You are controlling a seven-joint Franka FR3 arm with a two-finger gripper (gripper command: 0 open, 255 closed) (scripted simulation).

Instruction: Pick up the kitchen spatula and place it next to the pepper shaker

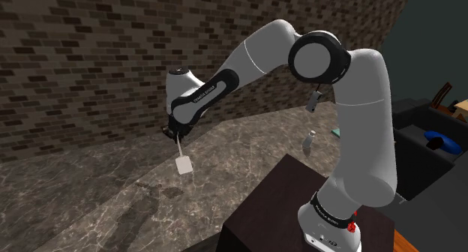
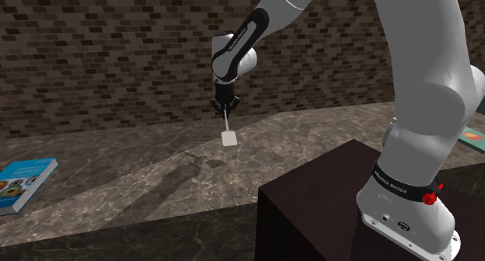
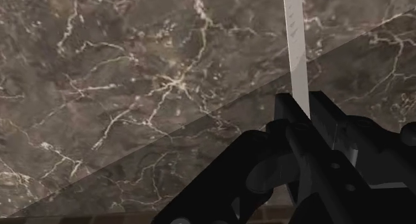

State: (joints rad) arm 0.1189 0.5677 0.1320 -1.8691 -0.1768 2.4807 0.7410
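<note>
Closest in the shoulder view is the dark box stand (image 1: 285,198) with the white arm's base bolted on top, and the arm swings up and over toward about ten o'clock from there. In the second exterior view a blue-covered book (image 2: 23,182) lies flat on the counter, at roughly eight o'clock from the action and well out of the way. Out at the arm's end, the all-black two-finger gripper (image 1: 176,130) is clamped on the thin handle of the white flat-bladed kitchen spatula (image 1: 183,163). The wrist view makes that pretty plain: the pale handle runs straight out from between the fingers (image 3: 283,116), with the dark veined marble countertop (image 3: 133,89) beyond it. So the spatula is up in the air, hanging blade-down at six o'clock from the gripper. Grabbing it by the handle end lets the blade dangle clear, so I guess it won't drag on the carry. The small grey bottle-shaped pepper shaker (image 1: 307,142) stands around three o'clock from the spatula, well apart, beside the arm's upright link. Looks to me like the pick is done and the carry is what's left. Behind it all is the brown brick wall (image 1: 90,63).
</note>
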